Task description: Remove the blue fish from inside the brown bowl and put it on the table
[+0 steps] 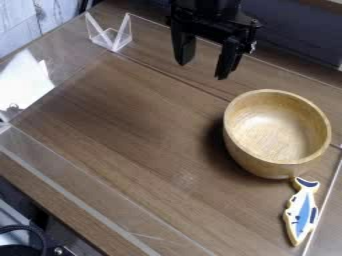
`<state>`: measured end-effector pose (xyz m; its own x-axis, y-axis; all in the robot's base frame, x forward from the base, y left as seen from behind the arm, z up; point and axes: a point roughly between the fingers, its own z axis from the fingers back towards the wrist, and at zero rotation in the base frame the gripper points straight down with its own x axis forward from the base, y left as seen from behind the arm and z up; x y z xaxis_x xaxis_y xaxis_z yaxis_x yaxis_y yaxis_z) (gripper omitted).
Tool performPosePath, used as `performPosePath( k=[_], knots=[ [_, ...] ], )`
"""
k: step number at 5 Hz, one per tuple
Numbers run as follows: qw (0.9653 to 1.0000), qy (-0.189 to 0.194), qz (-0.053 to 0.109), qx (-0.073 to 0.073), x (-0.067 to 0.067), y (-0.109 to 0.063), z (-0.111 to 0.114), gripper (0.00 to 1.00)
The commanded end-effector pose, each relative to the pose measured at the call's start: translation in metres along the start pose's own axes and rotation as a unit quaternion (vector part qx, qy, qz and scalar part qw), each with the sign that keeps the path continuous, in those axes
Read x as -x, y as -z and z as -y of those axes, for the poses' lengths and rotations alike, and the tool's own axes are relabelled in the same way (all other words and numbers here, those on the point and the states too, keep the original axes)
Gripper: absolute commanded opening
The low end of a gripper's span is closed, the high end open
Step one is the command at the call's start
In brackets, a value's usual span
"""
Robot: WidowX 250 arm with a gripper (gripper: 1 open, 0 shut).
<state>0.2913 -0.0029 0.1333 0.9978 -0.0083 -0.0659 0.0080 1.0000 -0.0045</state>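
The blue fish (301, 211) lies flat on the table (134, 130) at the lower right, just in front of the brown bowl (277, 133) and apart from its wall. Nothing shows inside the bowl. My gripper (205, 60) hangs at the top centre, above the table and to the upper left of the bowl. Its black fingers (229, 62) point down, spread apart, with nothing between them.
A clear glossy sheet covers the tabletop, its edge running along the left and front. A small clear folded stand (110, 32) sits at the back left. The table's front edge drops off at the lower left.
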Motion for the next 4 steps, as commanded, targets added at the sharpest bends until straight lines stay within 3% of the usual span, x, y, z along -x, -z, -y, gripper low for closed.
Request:
performPosePath(
  k=[1, 3, 4],
  knots=[
    [0.9999, -0.010, -0.007, 0.002, 0.001, 0.001, 0.009, 1.00],
    [0.9983, 0.055, -0.016, -0.002, -0.001, 0.015, 0.025, 1.00],
    [0.9973, 0.071, -0.019, -0.002, 0.006, 0.019, 0.032, 1.00]
  ],
)
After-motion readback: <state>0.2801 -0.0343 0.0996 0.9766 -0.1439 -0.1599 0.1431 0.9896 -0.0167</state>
